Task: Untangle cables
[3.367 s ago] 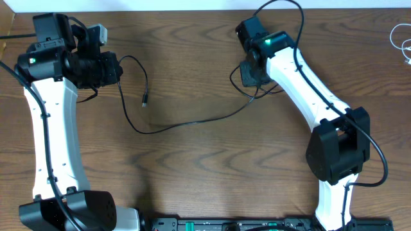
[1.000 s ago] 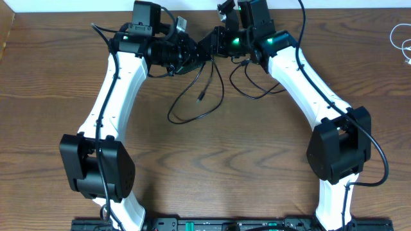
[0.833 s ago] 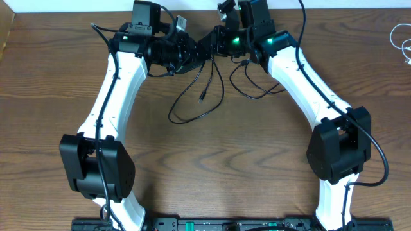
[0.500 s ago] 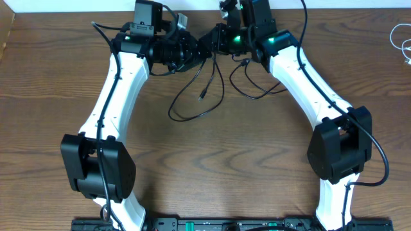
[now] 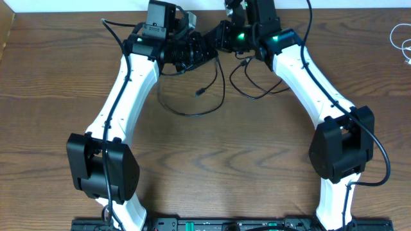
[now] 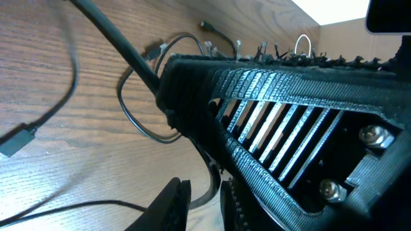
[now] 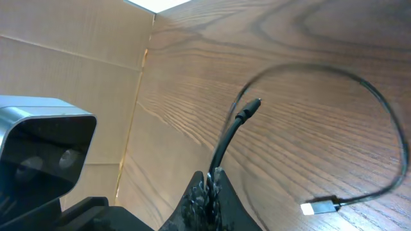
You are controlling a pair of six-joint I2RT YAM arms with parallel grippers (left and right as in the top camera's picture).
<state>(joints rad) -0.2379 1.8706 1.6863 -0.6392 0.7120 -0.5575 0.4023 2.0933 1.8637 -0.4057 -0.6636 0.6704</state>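
Observation:
A black cable (image 5: 192, 113) hangs in a loop below both grippers at the table's far middle, its small plug (image 5: 200, 92) lying loose. My right gripper (image 5: 221, 40) is shut on this cable's thick end (image 7: 234, 131), and the rest curves round to a silver plug (image 7: 321, 206). Tip to tip with it, my left gripper (image 5: 207, 50) stands narrowly open. In the left wrist view a strand of black cable (image 6: 209, 189) runs through the gap of that gripper (image 6: 205, 208). A second black loop (image 5: 247, 86) lies under the right arm. A white cable (image 5: 401, 40) lies at the far right edge.
The right gripper's ribbed black body (image 6: 289, 109) fills most of the left wrist view. A loose plug (image 6: 16, 141) lies on the wood to its left. A cardboard wall (image 7: 77, 51) stands at the table's left side. The left wrist's camera housing (image 7: 38, 147) is close by.
Both grippers have shifted a little right and towards the table's far edge, still tip to tip. The hanging black loop was dragged along and has spread wider to the left.

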